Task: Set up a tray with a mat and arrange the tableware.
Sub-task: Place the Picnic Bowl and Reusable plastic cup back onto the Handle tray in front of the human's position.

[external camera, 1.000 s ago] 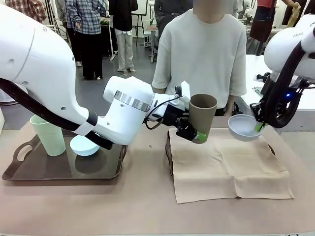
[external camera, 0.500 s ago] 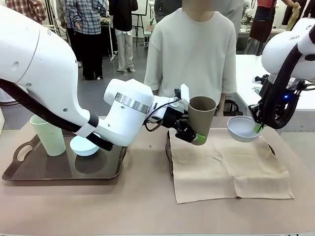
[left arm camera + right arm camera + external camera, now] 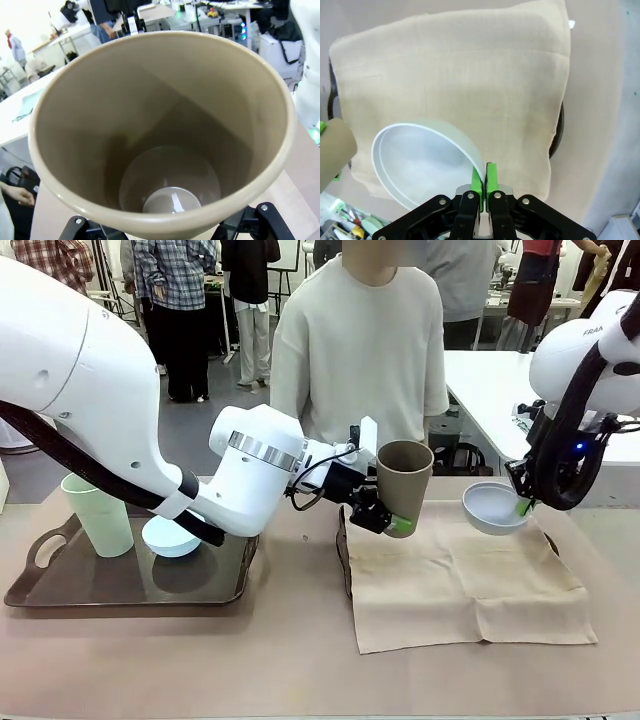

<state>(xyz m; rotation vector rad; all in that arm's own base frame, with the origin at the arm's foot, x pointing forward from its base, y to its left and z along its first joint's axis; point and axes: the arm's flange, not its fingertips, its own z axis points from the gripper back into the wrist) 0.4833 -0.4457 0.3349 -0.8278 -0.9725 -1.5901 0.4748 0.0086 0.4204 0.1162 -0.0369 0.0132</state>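
Note:
My left gripper (image 3: 392, 520) is shut on the lower part of the taupe-brown tumbler (image 3: 405, 478), which hangs slightly tilted over the left part of the beige mat (image 3: 460, 580). In the left wrist view I look straight down into the tumbler (image 3: 165, 130). At the right, my right gripper (image 3: 521, 505) is shut on the rim of the greyish-white bowl (image 3: 492, 508), held above the mat's far edge. From the right wrist, the green pads (image 3: 478, 181) pinch the bowl (image 3: 420, 160) over the mat (image 3: 460, 75). A dark tray (image 3: 560, 127) shows under the mat.
A second dark tray (image 3: 60, 585) at the left holds the pale green tumbler (image 3: 97, 512) and the light blue bowl (image 3: 168, 537). A person in a white top (image 3: 360, 350) stands at the far side. The covered tray's handle (image 3: 342, 550) shows at the mat's left edge.
My left gripper has shifted the taupe tumbler slightly left. The bowl in my right gripper has barely moved. The person has stepped to the left.

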